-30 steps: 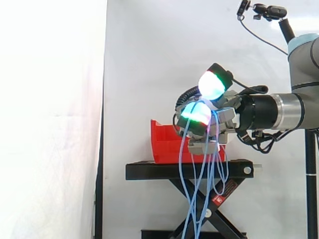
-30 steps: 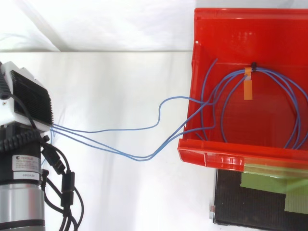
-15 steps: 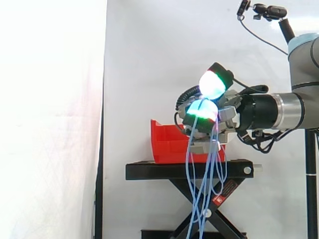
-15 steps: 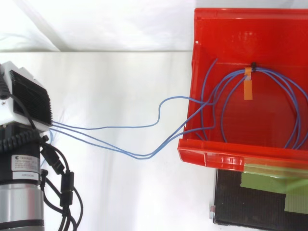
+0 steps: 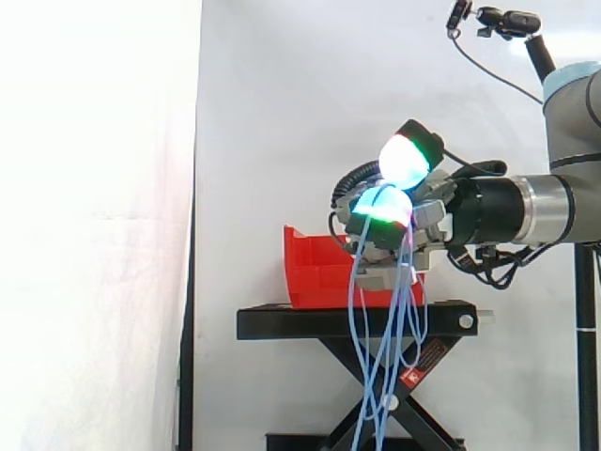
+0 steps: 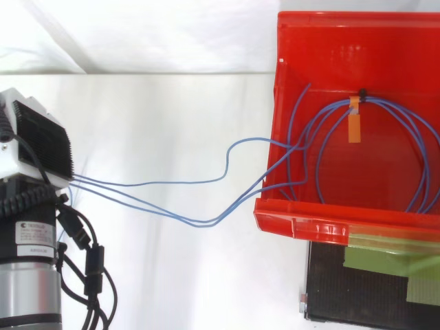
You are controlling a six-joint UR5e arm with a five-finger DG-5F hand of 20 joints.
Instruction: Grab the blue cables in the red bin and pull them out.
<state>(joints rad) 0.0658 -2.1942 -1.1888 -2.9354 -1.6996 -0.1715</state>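
Thin blue cables [image 6: 203, 223] run from my hand [image 6: 36, 146] at the left across open space and over the left wall of the red bin [image 6: 323, 227]. Their coil lies inside the bin, bound by a black tie and an orange tag [image 6: 354, 128]. In the side view my hand [image 5: 418, 221] is above and in front of the red bin [image 5: 315, 268], its glowing fingers curled round the strands. Loops of blue cable [image 5: 387, 366] hang from it down past the stand.
The bin sits on a black scissor stand [image 5: 347, 324] before a white curtain. In the top view a black plate [image 6: 357, 295] with green tape [image 6: 392, 258] lies below the bin. A camera mast [image 5: 507, 21] rises above the arm.
The hanging loops have swung slightly to the right under the hand. The upper fingertip has shifted a little up and right. The coil in the bin has not moved.
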